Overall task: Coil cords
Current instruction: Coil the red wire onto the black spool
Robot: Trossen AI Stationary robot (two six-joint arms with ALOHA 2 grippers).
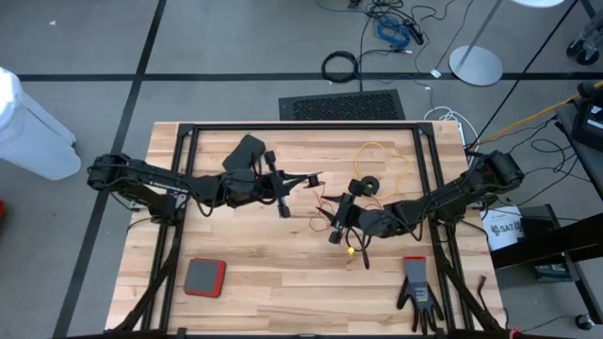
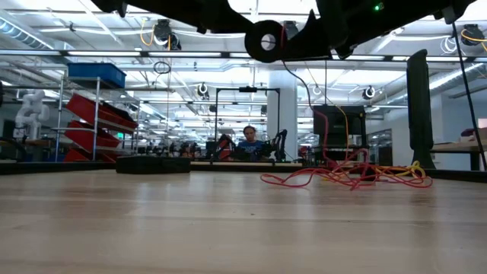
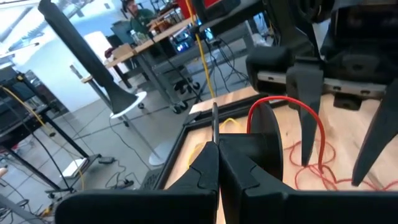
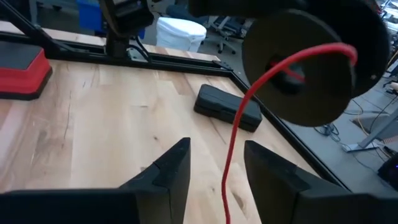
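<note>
A flat round black reel (image 4: 309,65) hung closest to the right wrist lens, a thin red cord (image 4: 239,134) trailing off it between the part-open, empty fingers of the right gripper (image 1: 337,229). The left gripper (image 1: 316,178) was fully shut on the reel's rim, over mid-table. The cord's slack lay tangled with a thin yellow cord (image 2: 396,171) on the smooth pale wood table (image 1: 283,273); a second reel (image 1: 368,185) sat nearby. Judged risks: tangle snagging or tightening when pulled; the wiry cord slipping past the open fingers; turns springing off the reel.
</note>
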